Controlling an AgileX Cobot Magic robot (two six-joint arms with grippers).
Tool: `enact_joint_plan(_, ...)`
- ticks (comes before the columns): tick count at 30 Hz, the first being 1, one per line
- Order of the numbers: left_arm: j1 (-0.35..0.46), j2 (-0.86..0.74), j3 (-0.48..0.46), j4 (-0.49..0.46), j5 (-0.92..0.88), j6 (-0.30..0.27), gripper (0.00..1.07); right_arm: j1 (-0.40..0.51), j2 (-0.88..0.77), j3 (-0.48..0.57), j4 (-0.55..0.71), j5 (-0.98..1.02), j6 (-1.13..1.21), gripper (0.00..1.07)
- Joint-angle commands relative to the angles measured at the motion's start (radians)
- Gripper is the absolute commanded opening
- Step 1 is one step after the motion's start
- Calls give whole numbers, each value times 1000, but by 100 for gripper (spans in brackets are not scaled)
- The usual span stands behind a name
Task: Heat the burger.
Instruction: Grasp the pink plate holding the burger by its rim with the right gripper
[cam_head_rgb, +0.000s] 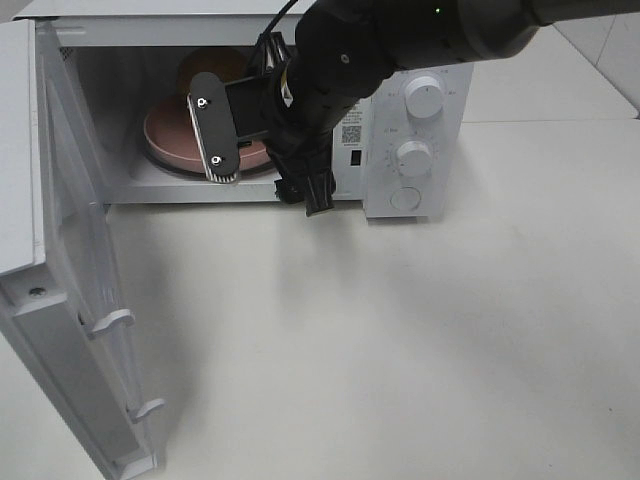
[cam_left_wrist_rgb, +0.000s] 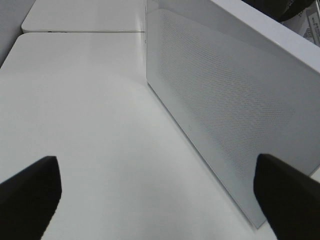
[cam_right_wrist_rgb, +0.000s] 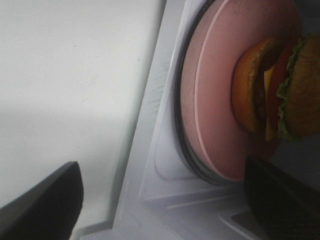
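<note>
The microwave (cam_head_rgb: 410, 130) stood on the white desk (cam_head_rgb: 400, 340) with its door (cam_head_rgb: 70, 300) swung wide. The burger (cam_right_wrist_rgb: 280, 90) sat on a pink plate (cam_right_wrist_rgb: 215, 90) inside. A label by the knobs was too small to read. The right end effector (cam_head_rgb: 260, 150) was in front of the opening, fingers apart, apparently holding nothing. The left end effector (cam_left_wrist_rgb: 160, 195), fingers apart and empty, hung beside the door.
</note>
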Motion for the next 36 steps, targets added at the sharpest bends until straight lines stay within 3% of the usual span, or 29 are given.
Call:
enact_joint_plan(1, 6, -17, 3, -9, -7, 0, 100, 3, 42, -45, -3, -6, 18, 82)
enact_joint_plan(36, 6, -17, 3, -8, -7, 0, 100, -11, 383, -406, 22, 0, 25, 76)
